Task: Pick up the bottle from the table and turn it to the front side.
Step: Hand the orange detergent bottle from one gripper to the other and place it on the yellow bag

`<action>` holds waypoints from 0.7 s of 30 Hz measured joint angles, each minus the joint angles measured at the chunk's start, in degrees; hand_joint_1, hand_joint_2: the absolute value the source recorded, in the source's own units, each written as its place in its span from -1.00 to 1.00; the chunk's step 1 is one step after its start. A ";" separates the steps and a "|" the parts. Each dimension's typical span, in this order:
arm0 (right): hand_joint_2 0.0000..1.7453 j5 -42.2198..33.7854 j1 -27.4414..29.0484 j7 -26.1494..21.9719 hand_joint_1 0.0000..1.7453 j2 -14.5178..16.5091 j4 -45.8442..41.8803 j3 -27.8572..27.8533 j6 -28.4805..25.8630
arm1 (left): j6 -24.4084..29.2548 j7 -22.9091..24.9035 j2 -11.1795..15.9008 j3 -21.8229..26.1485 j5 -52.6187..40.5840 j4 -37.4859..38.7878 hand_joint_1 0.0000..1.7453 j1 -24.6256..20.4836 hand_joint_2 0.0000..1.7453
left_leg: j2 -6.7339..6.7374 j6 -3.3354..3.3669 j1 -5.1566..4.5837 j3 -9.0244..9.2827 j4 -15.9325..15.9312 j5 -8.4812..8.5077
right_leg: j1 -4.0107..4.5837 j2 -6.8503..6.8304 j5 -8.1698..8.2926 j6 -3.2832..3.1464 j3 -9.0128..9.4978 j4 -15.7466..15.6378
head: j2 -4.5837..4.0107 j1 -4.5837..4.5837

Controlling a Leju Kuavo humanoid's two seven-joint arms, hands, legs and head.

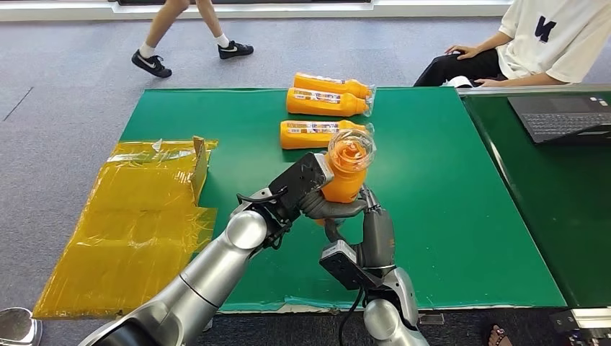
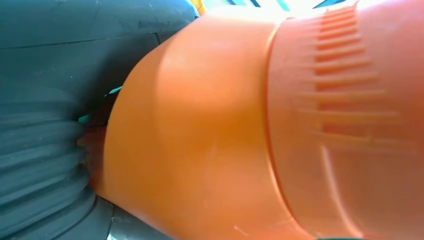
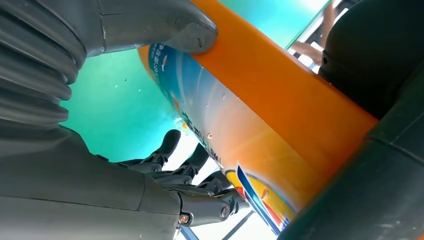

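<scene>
Bottle, orange, held above the green worktop, its top tilted toward the head camera. Left robot hand grasps its side while right robot hand grips it from beneath, thumb pressed on the label. Three more orange bottles lie near the far edge.

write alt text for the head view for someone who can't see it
Both robot hands, left hand and right hand, hold an orange bottle above a green table. Three more orange bottles lie at the far edge, yellow sheeting sits left, and a seated person is at top right.
</scene>
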 joint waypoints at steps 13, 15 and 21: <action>1.00 0.18 0.40 -0.26 1.00 0.20 -0.07 -0.54 0.06 | -0.28 -0.23 0.06 -1.12 -0.80 0.55 1.00 -0.89 1.00 | 0.00 0.00 0.00 0.00 0.00 0.00 | 0.00 0.00 0.00 0.00 0.00 0.00 | 0.00 -0.01; 1.00 0.19 0.42 -0.27 1.00 0.20 -0.07 -0.56 0.07 | -0.26 -0.26 0.06 -1.13 -0.97 0.55 1.00 -0.89 1.00 | 0.00 0.00 0.00 0.00 0.00 0.00 | 0.00 0.00 0.00 0.00 0.00 0.00 | 0.00 -0.01; 1.00 0.39 0.54 -0.19 -0.41 0.20 -0.17 -0.65 0.09 | 0.18 -0.31 0.10 -1.25 -1.27 0.54 1.00 -0.90 1.00 | -0.01 0.00 0.00 0.00 0.00 0.00 | 0.00 0.00 0.00 0.00 0.00 0.00 | -0.01 -0.01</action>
